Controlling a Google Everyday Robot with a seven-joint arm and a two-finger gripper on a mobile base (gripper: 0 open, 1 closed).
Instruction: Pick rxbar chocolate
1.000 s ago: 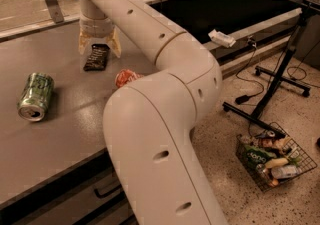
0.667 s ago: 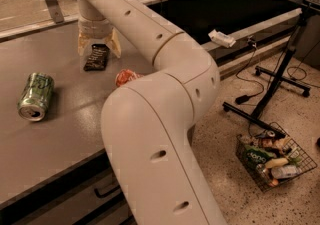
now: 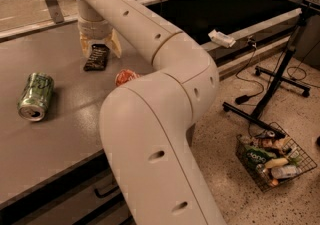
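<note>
Claw [image 3: 100,49] straddles rxbar chocolate [image 3: 96,58] on grey table [image 3: 65,134] — speckled floor [image 3: 305,119] beyond.

Grey table [image 3: 55,144] occupies the left of the scene. The gripper [image 3: 100,52] stands at the far side of the table, fingers [image 3: 116,48] spread on either side of the dark snack bar [image 3: 95,59], which lies flat. Green can [image 3: 36,96] lies on its side, near left. Red item [image 3: 125,76] sits just right of the bar, partly hidden by the arm [image 3: 165,114]. Wire basket [image 3: 275,161] of packaged goods rests on the floor, right.
</note>
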